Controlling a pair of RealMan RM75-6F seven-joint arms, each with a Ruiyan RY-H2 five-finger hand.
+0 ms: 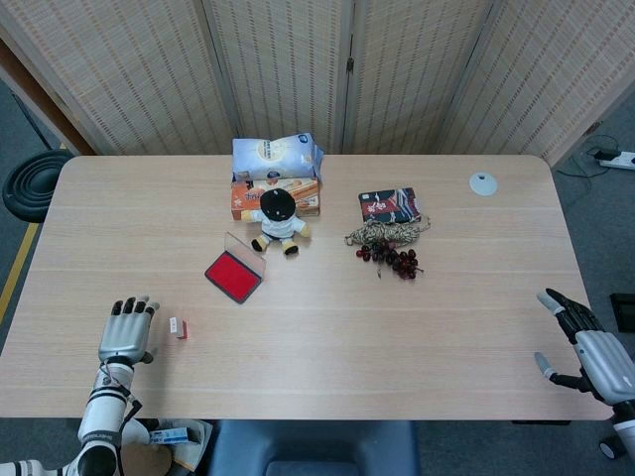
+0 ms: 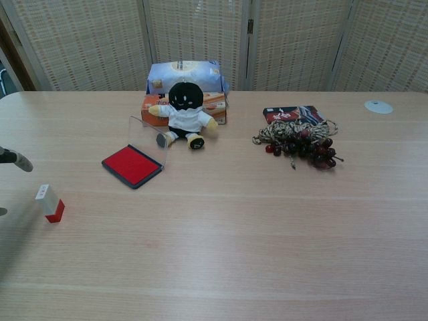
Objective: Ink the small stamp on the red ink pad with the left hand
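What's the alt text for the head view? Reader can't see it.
The left hand, fingers apart and empty, is beside the small stamp on a wooden table, with the open red ink pad further in. The right hand is open at the table's far right edge.
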